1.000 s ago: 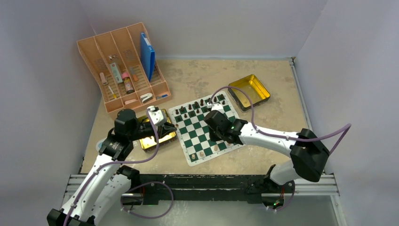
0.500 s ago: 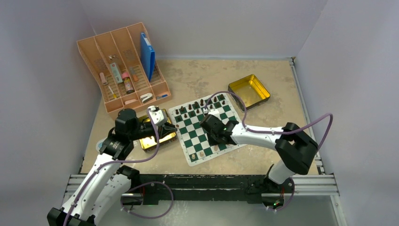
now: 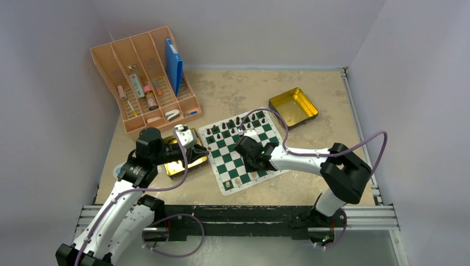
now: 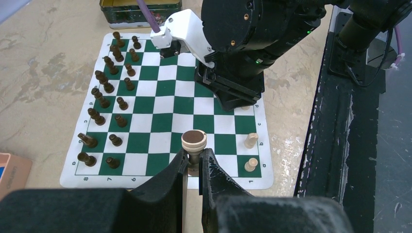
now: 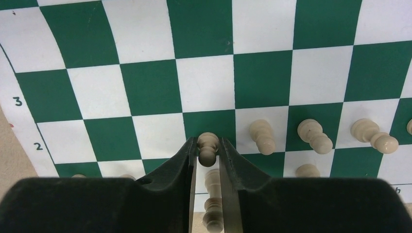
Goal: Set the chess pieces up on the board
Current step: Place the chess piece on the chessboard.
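The board (image 3: 230, 160) lies slightly turned in the middle of the sandy surface (image 3: 233, 91), with dark chessmen (image 3: 233, 126) filling its two far rows. The right claw (image 3: 248, 157) reaches in from the right and sits low over the near half of the board. In the right wrist view its fingers (image 5: 187, 158) are slightly open around the head of a tan pawn (image 5: 207, 148) over a green square in the row marked 2. Whether that pawn's base touches the board (image 5: 209, 82) cannot be told. Three more tan pawns (image 5: 315, 135) stand on the next squares of that row, and another tan piece (image 5: 212, 204) shows in the gap between the fingers, nearer the edge. In the top view a few tan pieces (image 3: 238, 180) stand along the board's near edge. The left claw (image 3: 199, 159) hangs just left of the board, above a gold tin (image 3: 176, 169) lying beside it. In the left wrist view the left claw (image 4: 194, 162) is closed on the stem of a tan piece (image 4: 194, 141) with a round dark base, held upside down above the board's left margin. From there the dark chessmen (image 4: 104, 85) and two tan pieces (image 4: 250, 140) show at opposite edges of the board (image 4: 165, 104). A second gold tin (image 3: 294, 108) sits far right of the board. A peach organiser tray (image 3: 147, 77) rests in the far left corner.
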Robot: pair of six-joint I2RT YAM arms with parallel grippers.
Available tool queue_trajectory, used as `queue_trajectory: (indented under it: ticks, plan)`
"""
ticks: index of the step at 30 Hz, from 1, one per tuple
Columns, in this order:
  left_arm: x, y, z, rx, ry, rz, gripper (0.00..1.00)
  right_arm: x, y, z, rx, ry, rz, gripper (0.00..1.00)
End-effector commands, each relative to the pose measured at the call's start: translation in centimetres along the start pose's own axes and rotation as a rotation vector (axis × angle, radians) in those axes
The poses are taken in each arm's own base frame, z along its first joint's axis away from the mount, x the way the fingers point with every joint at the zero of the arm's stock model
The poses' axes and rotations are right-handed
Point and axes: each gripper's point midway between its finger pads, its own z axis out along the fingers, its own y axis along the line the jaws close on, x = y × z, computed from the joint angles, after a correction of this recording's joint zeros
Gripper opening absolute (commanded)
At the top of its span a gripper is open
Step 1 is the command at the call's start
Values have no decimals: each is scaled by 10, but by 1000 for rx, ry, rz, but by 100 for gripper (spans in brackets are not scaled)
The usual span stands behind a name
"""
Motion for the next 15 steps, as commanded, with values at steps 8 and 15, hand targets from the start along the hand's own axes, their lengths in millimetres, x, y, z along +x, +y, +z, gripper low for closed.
queue_trajectory:
  ticks: [8, 15]
  plan:
    - [-10, -5, 3, 31, -54, -11, 0, -29, 8, -16, 0, -75, 17, 30]
    - [-21, -11, 7, 53, -90, -212, 0, -59, 6, -54, -13, -176, 56, 35]
